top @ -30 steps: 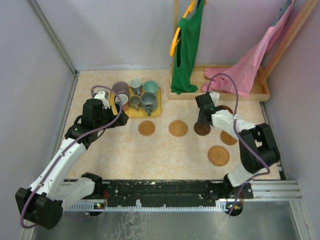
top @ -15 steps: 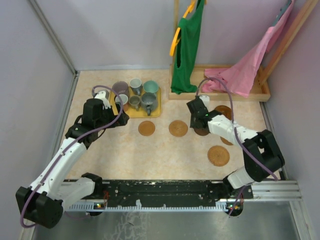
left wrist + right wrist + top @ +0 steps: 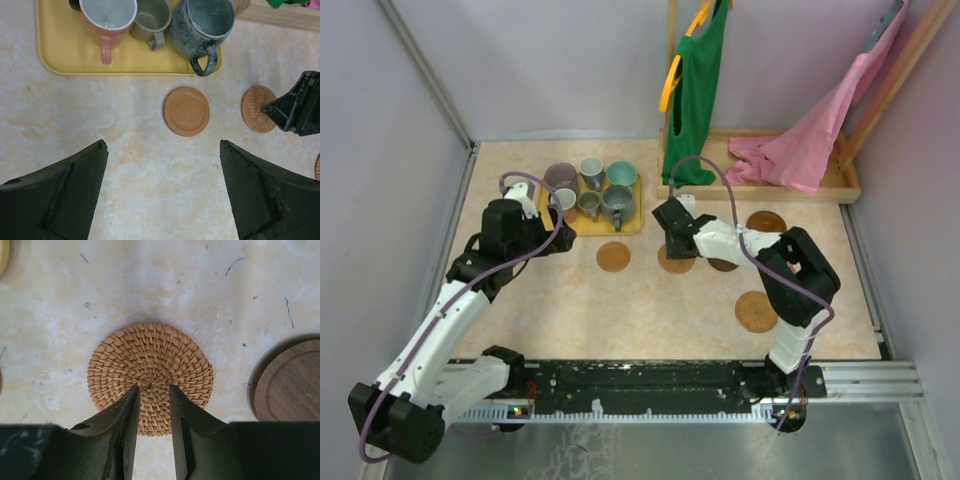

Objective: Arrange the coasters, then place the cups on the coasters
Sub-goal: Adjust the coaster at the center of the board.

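The woven coaster (image 3: 150, 355), lying flat on the tabletop (image 3: 150, 280) beside a dark wooden coaster (image 3: 292, 385), should prove light, stiff and rough-faced (good friction), so pinch its rim; the right tool (image 3: 152, 387) hangs over its centre, jaws narrowly parted, empty.

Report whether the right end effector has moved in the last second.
Yes. The right end effector swung left, from the dark coaster to over the woven coaster, nearer the tray.
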### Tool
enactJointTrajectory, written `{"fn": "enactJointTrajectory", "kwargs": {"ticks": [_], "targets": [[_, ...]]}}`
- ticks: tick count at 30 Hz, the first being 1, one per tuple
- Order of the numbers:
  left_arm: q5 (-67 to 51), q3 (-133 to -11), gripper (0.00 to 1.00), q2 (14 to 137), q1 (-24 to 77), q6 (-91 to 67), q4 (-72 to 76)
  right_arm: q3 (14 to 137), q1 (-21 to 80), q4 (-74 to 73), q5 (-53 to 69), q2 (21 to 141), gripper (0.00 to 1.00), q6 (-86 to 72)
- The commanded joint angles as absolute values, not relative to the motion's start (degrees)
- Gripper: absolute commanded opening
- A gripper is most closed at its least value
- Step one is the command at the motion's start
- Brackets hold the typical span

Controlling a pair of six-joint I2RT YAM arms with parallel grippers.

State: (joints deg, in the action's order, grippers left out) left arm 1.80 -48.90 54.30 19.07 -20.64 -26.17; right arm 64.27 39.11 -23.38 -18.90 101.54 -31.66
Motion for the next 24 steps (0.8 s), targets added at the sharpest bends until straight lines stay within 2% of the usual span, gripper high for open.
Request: {"fn": "enactJointTrajectory", "kwargs": {"ticks": [1,24], "targets": [[2.71,-48.47,0.98,53.06,18.81,-19.68,-26.80,66.91,39.21,-22.21,-18.89,102.90,0.31,-32.41],[2.38,-48.34,0.98,53.55,18.80,-20.10,-26.42,64.41,43.97,-22.99,-19.22,103.80,0.31,-35.89]]}}
